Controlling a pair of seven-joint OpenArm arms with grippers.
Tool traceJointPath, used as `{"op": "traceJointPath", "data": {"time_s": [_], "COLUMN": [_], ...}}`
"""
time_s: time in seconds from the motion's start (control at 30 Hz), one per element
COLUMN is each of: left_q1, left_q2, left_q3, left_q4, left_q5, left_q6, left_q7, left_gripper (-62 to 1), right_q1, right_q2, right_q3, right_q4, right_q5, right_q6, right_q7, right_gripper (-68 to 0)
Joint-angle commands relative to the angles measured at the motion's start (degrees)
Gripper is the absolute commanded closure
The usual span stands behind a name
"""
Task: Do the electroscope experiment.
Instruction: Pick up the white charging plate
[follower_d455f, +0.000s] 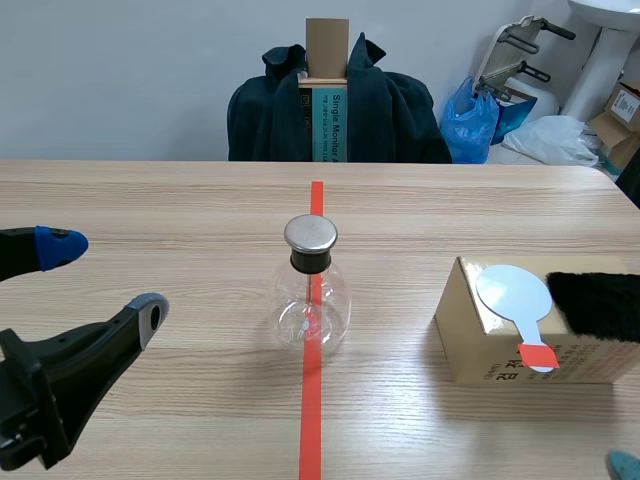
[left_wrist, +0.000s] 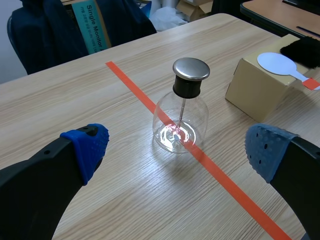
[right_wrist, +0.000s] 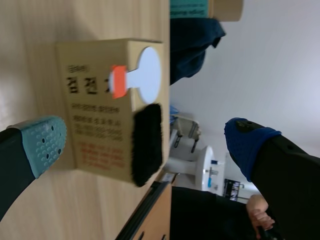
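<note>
wooden table (follower_d455f: 150, 200) bears a clear round flask (follower_d455f: 311, 300), silver-capped; left hand (follower_d455f: 105, 280), right hand (right_wrist: 146, 141) both spread empty

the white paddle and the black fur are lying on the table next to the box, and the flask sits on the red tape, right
Not quite. The white paddle and the black fur lie on top of the cardboard box, not on the table next to it; the scene view shows this. The flask does sit on the red tape.

L end effector (left_wrist: 177, 149) spread, R (right_wrist: 145, 142) too
</note>
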Motion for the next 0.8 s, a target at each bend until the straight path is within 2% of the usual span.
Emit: {"op": "traceJointPath", "data": {"time_s": [0.0, 0.13, 0.27, 0.43, 0.6, 0.77], "left_q1": [-0.2, -0.2, -0.2, -0.2, -0.2, -0.2], "left_q2": [0.0, 0.0, 0.0, 0.2, 0.2, 0.2], "left_q3": [0.0, 0.0, 0.0, 0.0, 0.0, 0.0], "left_q4": [0.6, 0.6, 0.6, 0.6, 0.6, 0.6], "left_q5": [-0.3, 0.1, 0.1, 2.1, 2.4, 2.4], "left_q6": [0.1, 0.1, 0.1, 0.1, 0.1, 0.1], "left_q7": [-1.0, -1.0, -1.0, -1.0, -1.0, -1.0], "left_gripper": [-58.5, -58.5, -58.5, -57.8, -47.5, -47.3], "right_q1": [2.6, 7.3, 12.7, 16.3, 20.5, 23.7], "right_q2": [-0.8, -3.8, -6.7, -8.0, -8.6, -8.6], "right_q3": [-0.3, -2.5, -4.9, -8.0, -11.6, -13.6], "right_q4": [-0.4, -4.8, -8.7, -9.9, -9.9, -9.9], "right_q5": [0.3, -5.8, -8.7, -8.9, -9.0, -9.1], "right_q6": [-0.7, -0.7, -0.9, -0.9, -0.9, -0.9], "right_q7": [-0.3, -4.7, -7.6, -8.7, -14.5, -17.9], "right_gripper": [-67.9, -67.9, -67.9, -67.9, -67.9, -67.9]}}
